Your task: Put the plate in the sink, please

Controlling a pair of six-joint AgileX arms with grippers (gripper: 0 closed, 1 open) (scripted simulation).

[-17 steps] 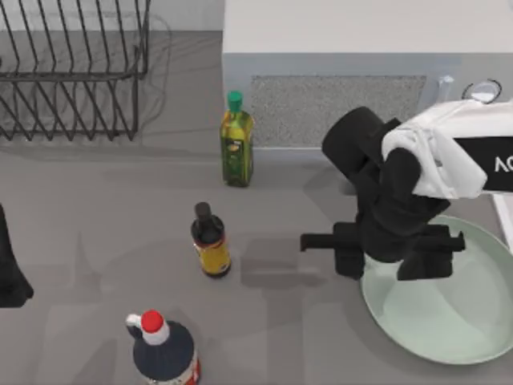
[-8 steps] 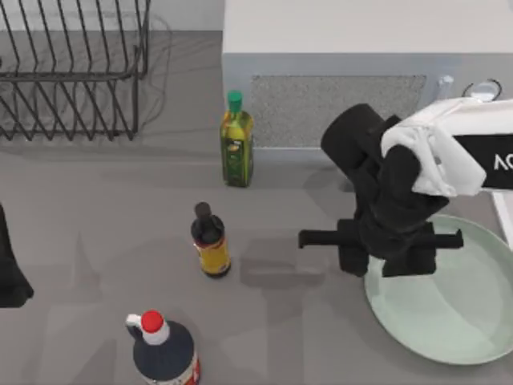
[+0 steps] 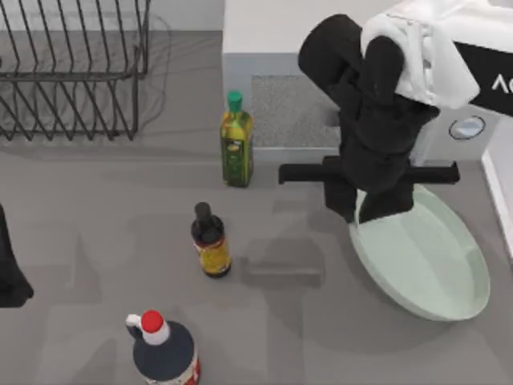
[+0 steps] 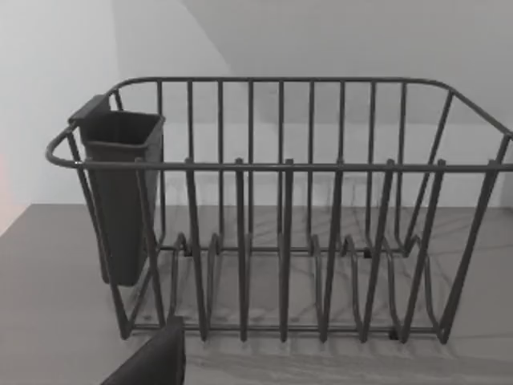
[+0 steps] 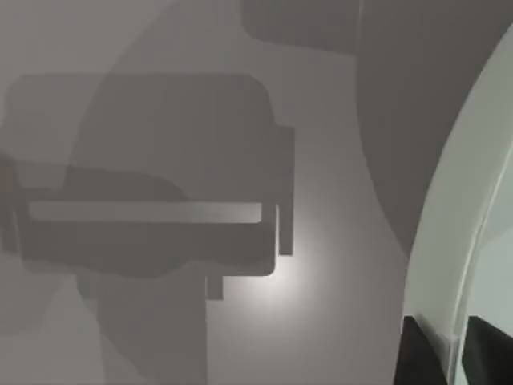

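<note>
The pale mint-green plate [image 3: 429,261] hangs tilted above the table at the right, its left rim raised. My right gripper [image 3: 370,210] is shut on that left rim. In the right wrist view the plate's rim [image 5: 449,241] runs between the two dark fingertips [image 5: 417,357], with the grey table and the gripper's shadow far below. The sink [image 3: 292,112], a speckled grey basin in a white counter, lies at the back, just behind and left of the gripper. My left gripper [image 3: 10,269] is parked at the table's left edge.
A green oil bottle [image 3: 236,140] stands in front of the sink's left corner. A dark sauce bottle [image 3: 210,242] and a red-capped bottle [image 3: 163,349] stand toward the front. A wire dish rack [image 3: 72,72] [image 4: 280,224] fills the back left.
My right arm has risen and moved back toward the sink with the plate. The plate has left the table, tilted and shifted left and back. The left arm has not moved.
</note>
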